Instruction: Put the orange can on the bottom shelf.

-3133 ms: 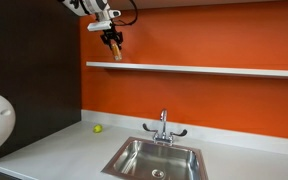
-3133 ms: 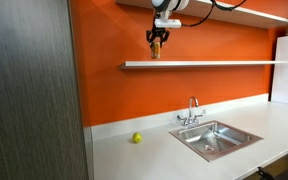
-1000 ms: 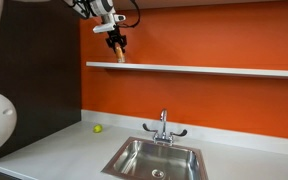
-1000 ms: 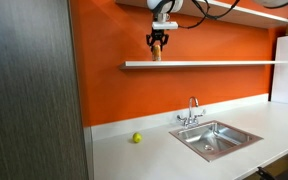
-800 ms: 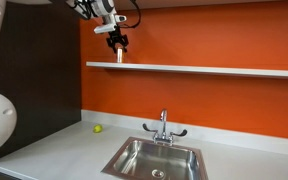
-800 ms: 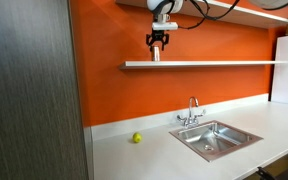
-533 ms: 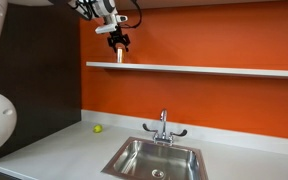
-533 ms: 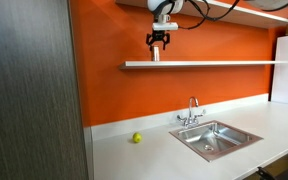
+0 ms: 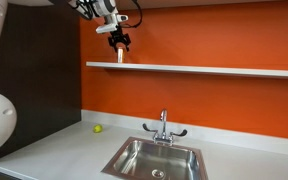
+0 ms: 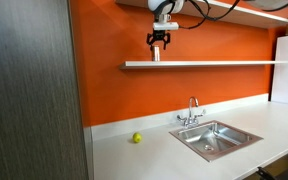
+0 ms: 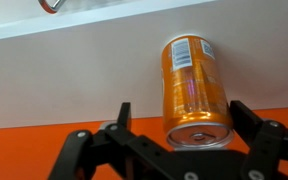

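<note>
Orange wall (image 9: 214, 105) fills the scene, with the pale worktop (image 9: 59, 152) running under it. The bottom shelf (image 10: 209, 64), a long thin ledge, spans the wall well above the worktop; a second ledge shows higher up in an exterior view. The sink (image 9: 154, 160) is set in the worktop, well apart from the action.

The arm (image 10: 165, 8) comes in from the top of both exterior views, wrist turned down so the end effector (image 10: 158, 41) points down at the shelf at a slant. We judge this tilted pose suits a set-down on so narrow a ledge.

The end effector is released: in the wrist view the jaws stand spread to either side of the can, gripping nothing. One finger looks very close to the can's side; we cannot tell if it touches.

The orange can (image 11: 192, 90) stands upright on the bottom shelf, just under the end effector, near the ledge's end. Upright on its base, it should not roll. We judge the placing done, with only a straight lift clear left.

The yellow-green ball (image 9: 97, 128) lies on the worktop by the wall, untouched.
</note>
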Controlling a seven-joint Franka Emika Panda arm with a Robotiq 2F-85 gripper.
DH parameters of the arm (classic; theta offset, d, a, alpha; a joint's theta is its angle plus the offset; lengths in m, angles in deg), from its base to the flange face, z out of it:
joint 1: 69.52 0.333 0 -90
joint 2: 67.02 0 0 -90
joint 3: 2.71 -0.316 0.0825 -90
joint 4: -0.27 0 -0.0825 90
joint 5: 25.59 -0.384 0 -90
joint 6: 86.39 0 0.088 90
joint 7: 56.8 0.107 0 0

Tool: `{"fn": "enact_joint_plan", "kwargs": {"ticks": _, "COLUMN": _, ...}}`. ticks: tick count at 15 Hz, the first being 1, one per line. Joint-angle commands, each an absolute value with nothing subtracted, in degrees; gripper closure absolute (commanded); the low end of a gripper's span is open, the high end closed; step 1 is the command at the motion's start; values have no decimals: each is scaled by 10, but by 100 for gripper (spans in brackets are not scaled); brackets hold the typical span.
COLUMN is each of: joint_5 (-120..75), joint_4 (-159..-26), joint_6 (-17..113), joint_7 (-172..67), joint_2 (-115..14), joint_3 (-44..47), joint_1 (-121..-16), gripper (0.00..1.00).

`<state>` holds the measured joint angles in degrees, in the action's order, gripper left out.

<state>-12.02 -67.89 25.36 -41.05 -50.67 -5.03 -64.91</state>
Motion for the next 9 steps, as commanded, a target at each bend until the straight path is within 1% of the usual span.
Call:
{"fn": "enact_joint_plan", "kwargs": {"ticks": 1, "joint_5": -124, "joint_4": -688, "joint_6": 241, "joint_7": -404, "joint_2": -522, "joint_3": -51, "joint_1": -648, "gripper": 0}}
{"fn": "enact_joint_plan", "kwargs": {"ticks": 9, "joint_5": -126, "joint_4": -752, "joint_6": 249, "joint_7": -403, "joint_2": -576, "joint_3": -53, "joint_1": -646, "gripper": 0}}
